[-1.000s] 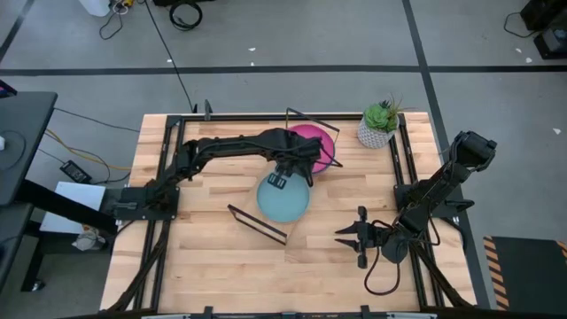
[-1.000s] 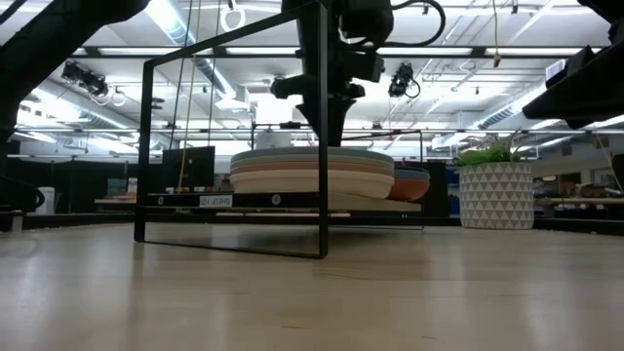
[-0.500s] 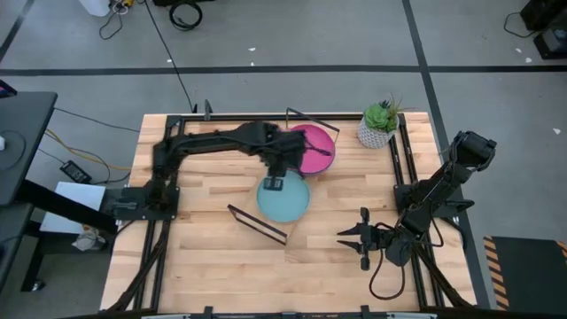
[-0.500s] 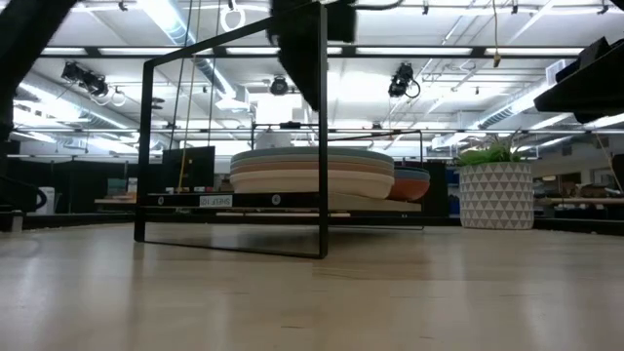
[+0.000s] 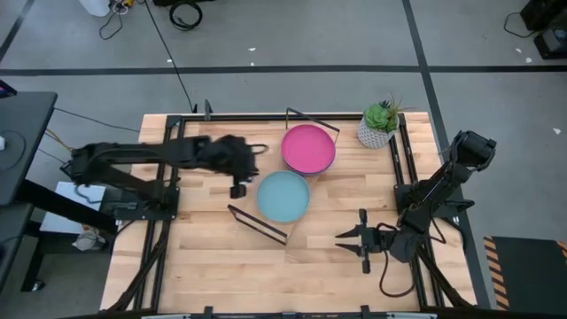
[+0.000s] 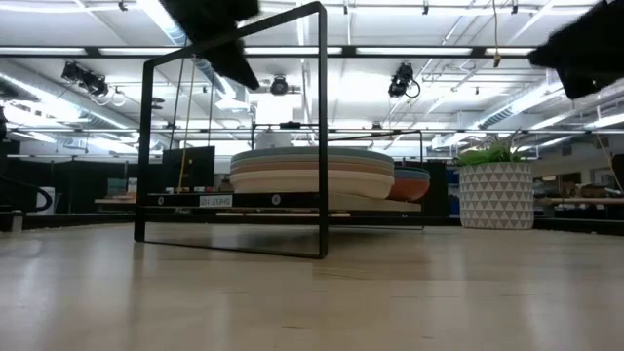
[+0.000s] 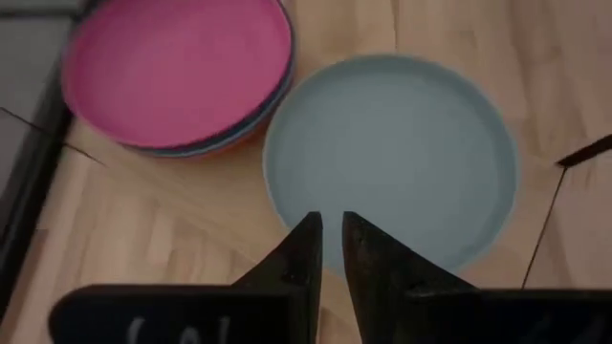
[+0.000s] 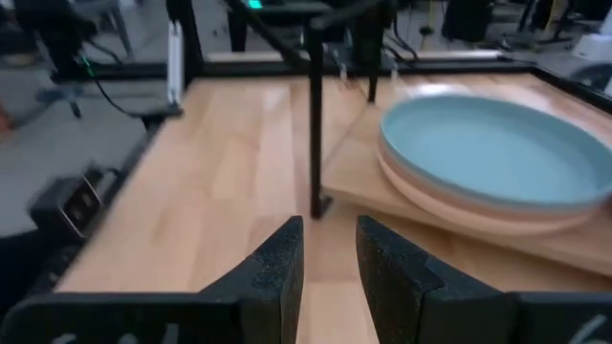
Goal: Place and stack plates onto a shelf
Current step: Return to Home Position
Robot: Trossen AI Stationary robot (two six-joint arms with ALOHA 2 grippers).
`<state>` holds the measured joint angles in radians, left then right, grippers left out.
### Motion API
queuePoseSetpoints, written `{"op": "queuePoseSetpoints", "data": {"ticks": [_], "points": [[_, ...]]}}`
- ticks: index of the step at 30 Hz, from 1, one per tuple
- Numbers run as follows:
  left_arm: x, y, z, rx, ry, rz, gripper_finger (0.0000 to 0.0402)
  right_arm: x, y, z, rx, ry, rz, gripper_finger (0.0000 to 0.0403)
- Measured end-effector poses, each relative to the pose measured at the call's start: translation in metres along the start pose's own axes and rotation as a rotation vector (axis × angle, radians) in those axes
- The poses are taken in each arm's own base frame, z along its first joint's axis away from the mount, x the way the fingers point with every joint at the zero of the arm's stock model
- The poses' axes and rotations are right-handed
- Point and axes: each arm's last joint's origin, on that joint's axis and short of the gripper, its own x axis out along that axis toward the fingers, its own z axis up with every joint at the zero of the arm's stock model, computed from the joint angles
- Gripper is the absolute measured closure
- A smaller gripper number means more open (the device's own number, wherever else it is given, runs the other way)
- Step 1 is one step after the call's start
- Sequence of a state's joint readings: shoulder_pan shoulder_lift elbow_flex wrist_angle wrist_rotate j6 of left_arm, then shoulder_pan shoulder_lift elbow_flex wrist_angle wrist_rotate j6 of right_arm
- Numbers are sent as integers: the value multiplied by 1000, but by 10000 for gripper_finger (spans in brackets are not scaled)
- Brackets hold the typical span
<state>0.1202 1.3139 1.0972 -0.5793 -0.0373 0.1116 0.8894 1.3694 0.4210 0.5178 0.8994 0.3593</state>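
Observation:
Two stacks of plates stand on the shelf's wooden board, between its black wire frames. The near stack is topped by a light blue plate, over peach and cream plates. The far stack is topped by a pink plate, over blue and orange-red ones. My left gripper hovers left of the light blue plate, empty, its fingers almost together. My right gripper waits near the table's front right, slightly open and empty.
A potted plant in a white pot stands at the table's far right corner. Bare wooden tabletop lies in front of and left of the shelf. The near wire frame stands upright between the front edge and the stacks.
My left gripper has drawn back from above the light blue plate toward the table's left edge and has risen, holding nothing. The light blue plate and both stacks have stayed where they were.

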Motion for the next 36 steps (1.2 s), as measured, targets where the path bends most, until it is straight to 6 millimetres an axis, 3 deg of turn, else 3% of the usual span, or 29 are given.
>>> {"op": "queuePoseSetpoints", "data": {"ticks": [8, 17, 25, 36], "points": [[-27, -11, -49, -50, -267, 12, 351, -3, -13, 24, 43, -13, 105, 298], [-36, -15, -88, -80, -390, 42, 351, -12, -68, 36, 98, -66, 166, 298], [-34, -17, -118, -117, -488, 54, 351, -39, -110, 26, 132, -225, 115, 298], [-33, -19, -146, -141, -716, 101, 351, -60, -138, 12, 203, -261, 29, 298]]}}
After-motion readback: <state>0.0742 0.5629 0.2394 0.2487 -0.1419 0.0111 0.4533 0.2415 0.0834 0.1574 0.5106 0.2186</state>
